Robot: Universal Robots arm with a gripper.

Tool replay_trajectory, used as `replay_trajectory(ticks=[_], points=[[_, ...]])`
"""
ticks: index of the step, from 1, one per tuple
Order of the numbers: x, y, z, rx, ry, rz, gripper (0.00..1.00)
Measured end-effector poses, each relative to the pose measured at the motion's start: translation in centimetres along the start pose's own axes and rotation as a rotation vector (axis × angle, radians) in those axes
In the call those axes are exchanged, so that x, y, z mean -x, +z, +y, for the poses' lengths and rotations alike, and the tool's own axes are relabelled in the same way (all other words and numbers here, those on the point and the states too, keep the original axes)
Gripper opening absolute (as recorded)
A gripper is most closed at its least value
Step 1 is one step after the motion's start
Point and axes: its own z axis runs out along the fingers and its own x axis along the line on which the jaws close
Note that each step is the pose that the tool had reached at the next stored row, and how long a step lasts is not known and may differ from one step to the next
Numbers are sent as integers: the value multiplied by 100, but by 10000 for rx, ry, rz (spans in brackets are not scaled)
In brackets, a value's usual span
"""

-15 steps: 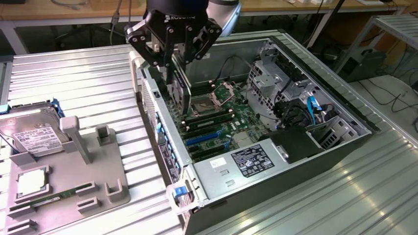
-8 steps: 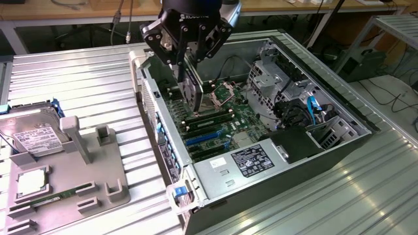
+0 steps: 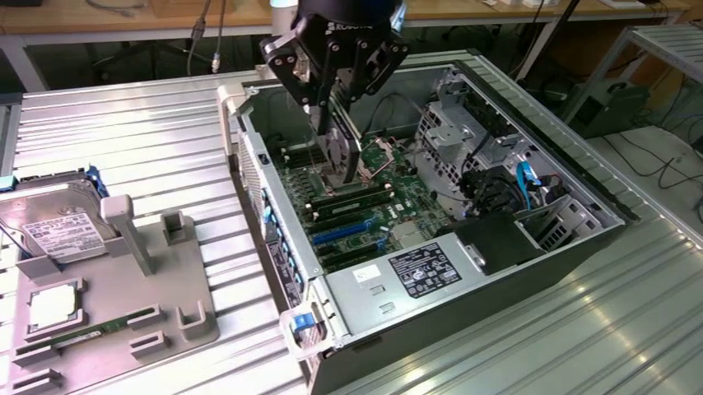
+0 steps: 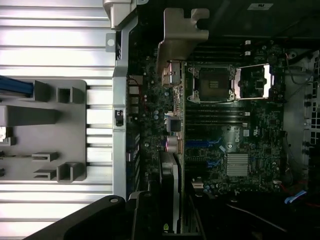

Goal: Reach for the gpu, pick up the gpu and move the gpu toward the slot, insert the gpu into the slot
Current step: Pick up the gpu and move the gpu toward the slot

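Dark gpu (image 3: 342, 156) hangs on edge from the fingers (image 3: 319, 111), which are part-closed and clamped on its upper edge, above the green motherboard (image 3: 407, 197) inside the open case (image 3: 250, 156). Blue slot (image 3: 342, 233) lies near, further along the board; card isn't touching it. Judging by looks: light, stiff, fragile. Best held by the bare board edge, clear of components, silver bracket (image 4: 181, 35) left free to seat.
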Motion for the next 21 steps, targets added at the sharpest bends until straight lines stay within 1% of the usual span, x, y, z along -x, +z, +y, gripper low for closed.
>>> replay_trajectory(ticks=[7,15,18,21], points=[[141,2,-1,1,-3,0,28],[231,3,-2,0,-5,0,28],[294,4,-3,0,-5,0,28],[324,6,-3,0,-5,-1,28]])
